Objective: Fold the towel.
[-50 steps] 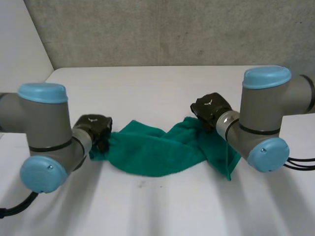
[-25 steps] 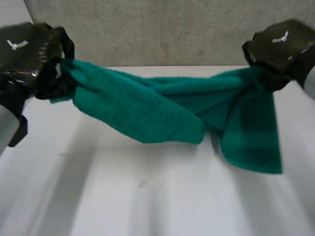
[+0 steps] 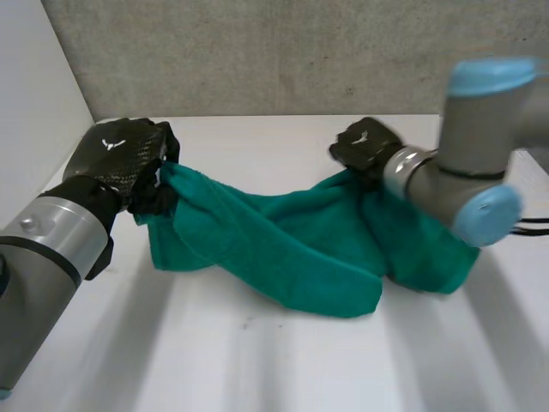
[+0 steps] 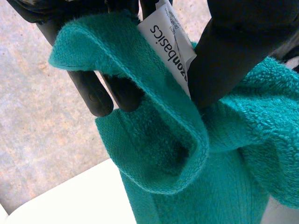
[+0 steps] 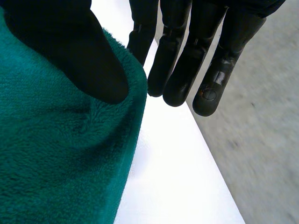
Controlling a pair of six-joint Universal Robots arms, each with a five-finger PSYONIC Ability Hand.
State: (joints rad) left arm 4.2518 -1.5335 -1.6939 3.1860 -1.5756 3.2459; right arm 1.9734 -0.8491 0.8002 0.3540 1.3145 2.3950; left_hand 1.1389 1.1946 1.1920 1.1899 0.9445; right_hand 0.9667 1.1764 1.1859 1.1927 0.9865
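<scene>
A green towel [image 3: 292,249] lies bunched and twisted across the white table [image 3: 257,360], with both ends held up. My left hand [image 3: 120,163] grips its left end. In the left wrist view, fingers [image 4: 93,88] and thumb pinch the towel [image 4: 163,154] at a corner that carries a white label [image 4: 170,42]. My right hand [image 3: 364,146] holds the right end. In the right wrist view the thumb presses onto the towel [image 5: 60,154], and the fingers [image 5: 187,70] hang beside its edge.
A grey wall [image 3: 257,51] stands behind the table's far edge. A white panel [image 3: 34,103] rises at the far left. Bare tabletop lies in front of the towel, and the right arm's blue-capped elbow [image 3: 485,210] hangs over the towel's right part.
Both hands lifted the towel's ends high off the table, then carried them away from me and down. The towel's middle now rests on the table again.
</scene>
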